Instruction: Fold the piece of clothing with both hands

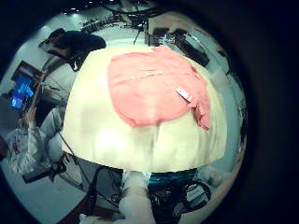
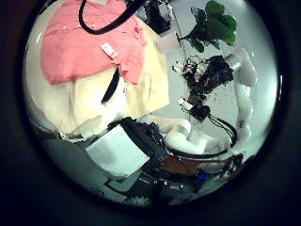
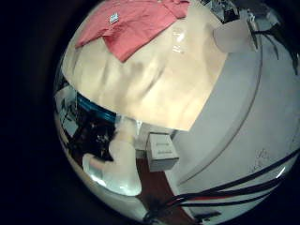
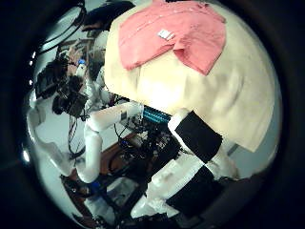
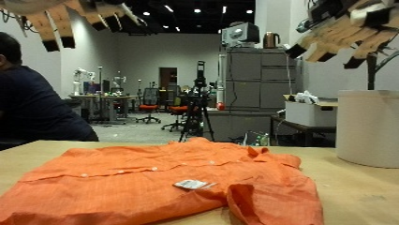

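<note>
Shirt flat on table, both hands raised clear.
Orange shirt (image 5: 162, 178) w/ white tag (image 5: 190, 184) is spread on tan table (image 5: 362, 187). Left hand (image 5: 75, 21) & right hand (image 5: 349, 33) are held high above, fingers relaxed, nothing gripped.

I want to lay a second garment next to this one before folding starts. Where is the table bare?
The orange shirt covers the middle of the table. Bare strips lie beside each sleeve, and a broad bare stretch runs from the shirt's hem to the table edge. Both hands, left and right, hang open high above, so nothing blocks passage.
</note>
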`<state>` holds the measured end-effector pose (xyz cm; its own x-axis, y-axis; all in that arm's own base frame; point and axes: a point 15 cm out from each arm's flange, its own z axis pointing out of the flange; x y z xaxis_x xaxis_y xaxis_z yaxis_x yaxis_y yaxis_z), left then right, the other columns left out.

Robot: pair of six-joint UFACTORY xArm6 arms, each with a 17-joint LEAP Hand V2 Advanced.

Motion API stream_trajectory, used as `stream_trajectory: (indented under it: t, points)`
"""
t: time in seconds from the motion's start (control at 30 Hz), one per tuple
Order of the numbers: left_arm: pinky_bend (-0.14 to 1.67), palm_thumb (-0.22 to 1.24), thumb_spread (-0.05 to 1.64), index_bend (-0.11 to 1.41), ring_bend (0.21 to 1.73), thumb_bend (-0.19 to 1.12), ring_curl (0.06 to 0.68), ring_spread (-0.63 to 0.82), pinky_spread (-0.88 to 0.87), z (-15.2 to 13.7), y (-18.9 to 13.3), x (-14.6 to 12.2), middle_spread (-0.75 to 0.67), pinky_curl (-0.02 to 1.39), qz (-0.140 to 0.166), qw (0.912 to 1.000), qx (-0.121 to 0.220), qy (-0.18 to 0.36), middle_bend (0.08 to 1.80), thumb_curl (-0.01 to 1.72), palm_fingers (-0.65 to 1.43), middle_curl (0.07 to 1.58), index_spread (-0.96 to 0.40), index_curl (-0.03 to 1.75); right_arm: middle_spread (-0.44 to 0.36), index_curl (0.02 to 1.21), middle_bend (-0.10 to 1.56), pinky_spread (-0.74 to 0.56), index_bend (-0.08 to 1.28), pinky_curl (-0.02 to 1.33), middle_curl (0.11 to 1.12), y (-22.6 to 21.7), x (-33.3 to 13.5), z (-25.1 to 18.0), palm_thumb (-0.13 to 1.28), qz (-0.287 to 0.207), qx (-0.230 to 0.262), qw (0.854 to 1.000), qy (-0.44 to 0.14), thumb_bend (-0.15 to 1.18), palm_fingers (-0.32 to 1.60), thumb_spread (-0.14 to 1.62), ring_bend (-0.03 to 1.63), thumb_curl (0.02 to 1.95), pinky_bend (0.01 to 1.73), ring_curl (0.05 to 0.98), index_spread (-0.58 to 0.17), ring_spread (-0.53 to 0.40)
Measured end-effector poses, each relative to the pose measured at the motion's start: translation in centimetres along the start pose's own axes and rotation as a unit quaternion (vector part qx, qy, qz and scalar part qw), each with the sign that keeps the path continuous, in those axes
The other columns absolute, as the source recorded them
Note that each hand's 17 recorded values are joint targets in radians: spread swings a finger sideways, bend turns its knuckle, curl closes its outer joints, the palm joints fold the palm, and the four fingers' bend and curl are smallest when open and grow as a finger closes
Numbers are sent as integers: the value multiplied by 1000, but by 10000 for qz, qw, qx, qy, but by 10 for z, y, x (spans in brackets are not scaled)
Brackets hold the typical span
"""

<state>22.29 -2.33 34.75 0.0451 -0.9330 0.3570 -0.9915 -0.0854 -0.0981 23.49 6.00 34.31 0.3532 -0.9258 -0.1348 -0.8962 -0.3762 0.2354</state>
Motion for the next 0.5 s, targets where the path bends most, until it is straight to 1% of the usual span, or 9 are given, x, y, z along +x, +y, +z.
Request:
stream_trajectory:
  t: [0.2,0.23,0.3,0.33,0.37,0.43,0.47,0.5]
  points:
    - [173,503,1057,203,319,-21,169,338,312,5,-3,-1,-78,215,-94,9999,-65,18,315,363,399,395,-106,421,91,368,193,336,194,260,327,3,1,-2,599,15,37,10000,-3,-9,240,1394,192,221,185,220,-325,224]
    - [186,504,1058,211,331,-22,174,339,312,5,-4,0,-59,219,-107,9999,-70,19,272,363,379,388,-107,425,90,368,192,336,193,260,326,4,2,-3,599,9,42,10000,-4,-9,241,1394,193,221,184,220,-325,224]
    - [181,508,1058,213,330,-22,172,339,312,9,-5,-3,-56,216,-147,9998,-158,5,268,364,387,386,-110,429,90,368,192,335,194,259,326,4,2,-2,598,-15,39,10000,-4,-9,242,1394,193,222,184,220,-329,224]
    - [174,509,1058,204,322,-22,168,338,312,12,-6,-5,-73,213,-172,9996,-202,-10,294,364,399,390,-110,428,90,369,192,334,194,258,326,3,1,-2,598,-44,28,10000,-5,-9,242,1394,193,223,184,220,-330,224]
    - [183,510,1058,212,328,-23,171,339,312,14,-7,-7,-48,216,-199,9995,-253,-44,260,364,384,383,-111,433,89,369,192,333,194,258,326,3,1,-2,597,-49,23,10000,-6,-8,242,1394,193,223,184,220,-331,224]
    - [179,511,1058,206,324,-24,169,339,312,18,-7,-10,-14,213,-227,9990,-361,-103,269,363,391,384,-112,434,89,369,191,333,194,258,326,4,1,-1,597,-83,20,10000,-7,-8,242,1394,192,223,184,220,-331,223]
    - [180,515,1060,207,322,-21,171,338,312,20,-7,-10,-50,214,-201,9988,-429,-158,267,363,389,388,-112,436,86,369,191,333,193,259,326,4,2,-2,592,-83,22,10000,-9,-11,243,1389,192,222,187,220,-332,223]
    - [187,516,1060,216,330,-22,173,338,313,21,-7,-11,-35,215,-184,9986,-465,-192,227,363,375,375,-111,440,85,368,191,332,193,259,326,4,3,-2,591,-70,26,10000,-12,-11,243,1387,192,222,186,220,-332,223]
